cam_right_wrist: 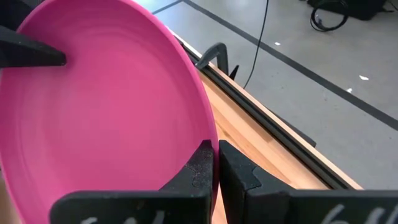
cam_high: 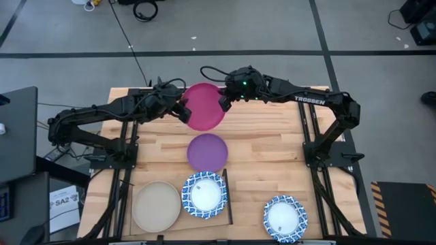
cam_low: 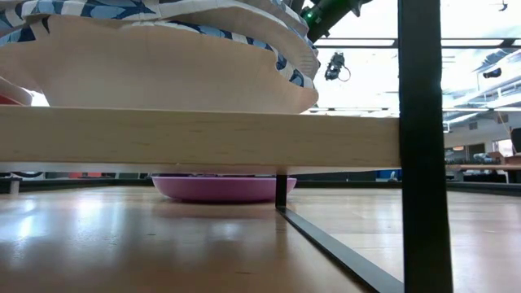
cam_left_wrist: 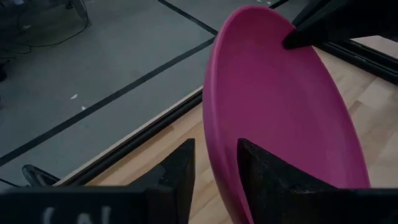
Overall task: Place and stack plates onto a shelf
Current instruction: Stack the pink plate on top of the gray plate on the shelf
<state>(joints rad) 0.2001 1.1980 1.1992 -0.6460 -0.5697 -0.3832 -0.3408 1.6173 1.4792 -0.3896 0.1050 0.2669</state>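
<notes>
In the high view, a magenta plate [cam_high: 204,106] sits in the upper middle of the frame, held between both arms above the far part of the worktop [cam_high: 266,163]. The left pincer [cam_high: 182,111] meets the plate's left rim; in its own wrist view its two fingers [cam_left_wrist: 180,180] straddle the rim with a small gap on one side, so the pincer stands partly open around the plate [cam_left_wrist: 280,118]. The right pincer [cam_high: 223,102] is closed on the plate's right rim, and its wrist view shows the fingers [cam_right_wrist: 200,165] pinching the edge of the plate [cam_right_wrist: 106,106].

Just below, in the centre of the high view, a purple plate [cam_high: 208,152] lies flat on the worktop. In the lower left of the frame the shelf [cam_high: 226,197] carries a beige plate [cam_high: 157,205] and, beside it, a blue-rimmed white plate [cam_high: 204,194]. Another blue-rimmed plate [cam_high: 285,218] lies on the worktop at the lower right, well apart from the shelf.

In the low view the shelf board [cam_low: 195,138] crosses the frame, with the purple plate [cam_low: 224,187] visible beneath it.
</notes>
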